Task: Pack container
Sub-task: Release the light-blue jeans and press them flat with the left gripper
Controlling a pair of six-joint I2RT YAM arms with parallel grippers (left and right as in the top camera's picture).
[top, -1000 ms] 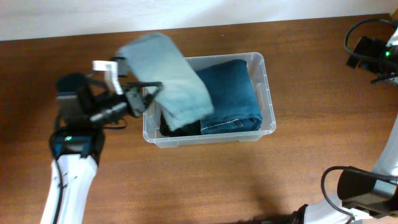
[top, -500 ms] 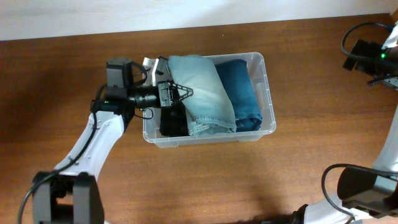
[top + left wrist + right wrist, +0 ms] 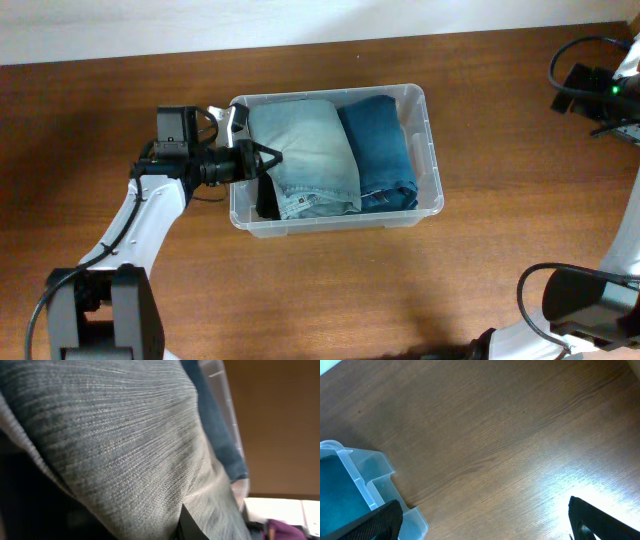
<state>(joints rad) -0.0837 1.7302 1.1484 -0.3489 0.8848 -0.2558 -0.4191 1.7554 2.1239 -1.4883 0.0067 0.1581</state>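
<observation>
— Where's the container [image 3: 432, 150]?
— Mid-desk [image 3: 300, 290], with light jeans [image 3: 305, 155] inside, beside dark jeans [image 3: 385, 150].
— And the pincers?
— The left pincer [image 3: 268, 158] seems clamped on the light jeans' edge — the view's cramped. The right pincer [image 3: 485, 525] gapes wide, off the container's corner.

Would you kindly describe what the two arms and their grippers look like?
Both arms have white shells with black joint housings. The left arm ends in a black left gripper. The right arm carries looped black cables and a green light; its fingers are black.
</observation>
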